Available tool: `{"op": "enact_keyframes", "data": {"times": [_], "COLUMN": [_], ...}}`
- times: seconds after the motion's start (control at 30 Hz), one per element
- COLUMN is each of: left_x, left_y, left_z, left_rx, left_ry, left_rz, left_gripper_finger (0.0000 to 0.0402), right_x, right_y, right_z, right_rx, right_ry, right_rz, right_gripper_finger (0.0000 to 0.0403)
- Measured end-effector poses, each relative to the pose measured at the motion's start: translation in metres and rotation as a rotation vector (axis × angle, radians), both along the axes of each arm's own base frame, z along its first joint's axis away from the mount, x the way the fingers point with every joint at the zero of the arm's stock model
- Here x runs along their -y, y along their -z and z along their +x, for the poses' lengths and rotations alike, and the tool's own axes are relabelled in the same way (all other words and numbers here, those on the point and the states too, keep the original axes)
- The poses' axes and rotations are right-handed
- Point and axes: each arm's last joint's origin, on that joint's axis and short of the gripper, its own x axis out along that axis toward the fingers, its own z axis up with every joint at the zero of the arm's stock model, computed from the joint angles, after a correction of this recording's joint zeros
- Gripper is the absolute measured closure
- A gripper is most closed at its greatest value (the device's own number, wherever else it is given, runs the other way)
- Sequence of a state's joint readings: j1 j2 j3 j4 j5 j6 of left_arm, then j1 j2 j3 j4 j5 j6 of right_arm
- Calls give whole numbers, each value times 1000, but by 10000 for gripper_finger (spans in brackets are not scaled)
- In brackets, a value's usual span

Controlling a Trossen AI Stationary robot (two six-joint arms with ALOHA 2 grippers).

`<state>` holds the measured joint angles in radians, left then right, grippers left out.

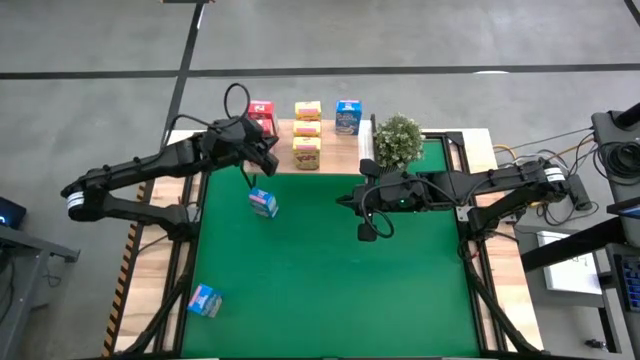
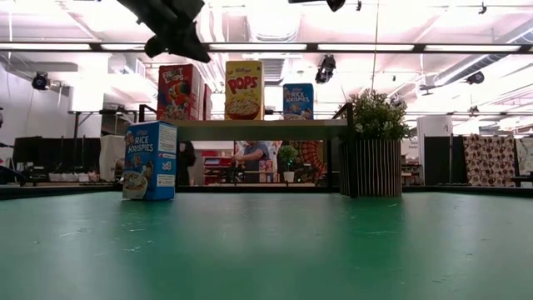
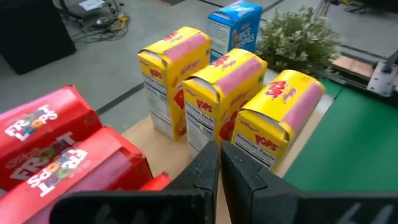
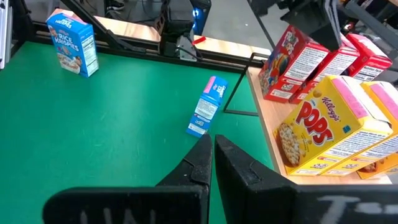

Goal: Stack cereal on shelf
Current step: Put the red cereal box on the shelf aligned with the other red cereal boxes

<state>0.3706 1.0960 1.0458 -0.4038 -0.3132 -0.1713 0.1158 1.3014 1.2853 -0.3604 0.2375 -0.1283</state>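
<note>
Cardboard blue box (image 1: 263, 203) at centre-left looks light, stiff and crushable; best pinched across its narrow sides. Both grippers, left (image 1: 268, 157) and right (image 1: 347, 197), are clenched empty.

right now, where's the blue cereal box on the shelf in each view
High view: blue box at the shelf's right end, beside the plant.
Low view: blue box on the shelf, right of the yellow one.
Left wrist view: blue box beyond the yellow row.
Right wrist view: not in it.
Shared landmark: the yellow boxes, in all four.
</note>
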Motion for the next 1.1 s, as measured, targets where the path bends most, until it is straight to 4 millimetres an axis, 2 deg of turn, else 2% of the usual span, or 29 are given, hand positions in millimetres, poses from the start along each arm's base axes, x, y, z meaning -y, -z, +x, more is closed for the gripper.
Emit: {"op": "enact_keyframes", "data": {"times": [0.33, 1.1], "left_x": [-3, -2], "left_y": [3, 6], "left_z": [0, -3], "left_rx": [-37, -72], "left_ry": [-83, -129], "left_rz": [32, 11], "left_gripper_finger": [402, 402], "right_x": [0, 0], "right_y": [8, 12], "right_z": [0, 0], "right_rx": [-20, -27], "right_ry": [4, 7], "right_rz": [6, 11], "right_gripper_finger": [394, 394]}}
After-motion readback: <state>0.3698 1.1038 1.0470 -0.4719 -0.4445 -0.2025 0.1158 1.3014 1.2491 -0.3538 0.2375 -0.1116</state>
